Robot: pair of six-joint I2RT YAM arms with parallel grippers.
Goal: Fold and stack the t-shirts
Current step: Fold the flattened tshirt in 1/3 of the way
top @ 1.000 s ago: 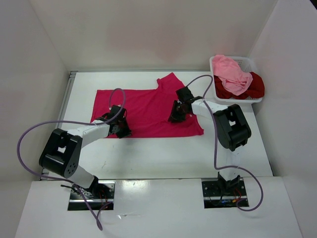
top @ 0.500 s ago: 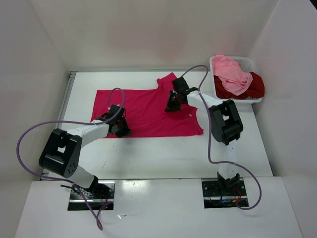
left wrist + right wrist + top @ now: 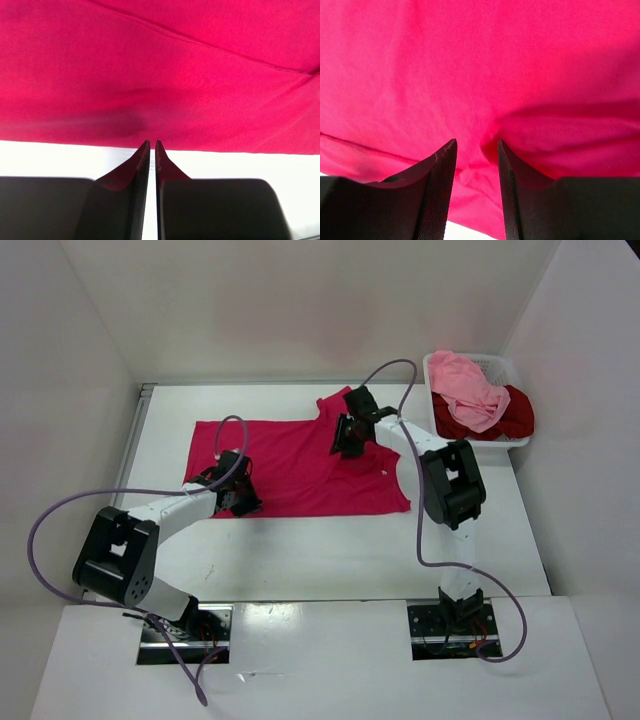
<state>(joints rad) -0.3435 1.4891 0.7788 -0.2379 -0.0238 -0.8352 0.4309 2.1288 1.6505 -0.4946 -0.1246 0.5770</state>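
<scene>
Step in hand: a later fold of the bright crimson-pink cloth t-shirt (image 3: pixel 300 458), by my reading; it lies flat, folded once lengthwise, on the white worktop (image 3: pixel 330 550), and no stack has been made.
Left end effector (image 3: pixel 243 500): at the shirt's near hem, left of the middle; the wrist view shows its jaws nearly together, with the tips (image 3: pixel 150 146) at the hem edge, yet whether cloth is pinched between them cannot be told.
Right end effector (image 3: pixel 345 440): over the shirt's far right part, near the sleeve; jaws parted, with a small ridge of cloth (image 3: pixel 485 145) between the fingers (image 3: pixel 440 170), not clamped.
Next move calls for: the right jaws shutting on that ridge and the left side getting a sure hold on the hem, then both lifting together so that the cloth turns over evenly; a one-sided lift would likely drag and wrinkle it.
Other shirts: light pink cloth t-shirt (image 3: pixel 468 388) draped over a dark red cloth t-shirt (image 3: pixel 505 418), both in the white plastic mesh basket (image 3: pixel 495 363) at the far right corner.
Surface: smooth white worktop, bare apart from the shirt, basket and arms.
Room: plain white walls (image 3: pixel 300 310) enclosing three sides; purple cables (image 3: pixel 60 515) loop from both arms.
</scene>
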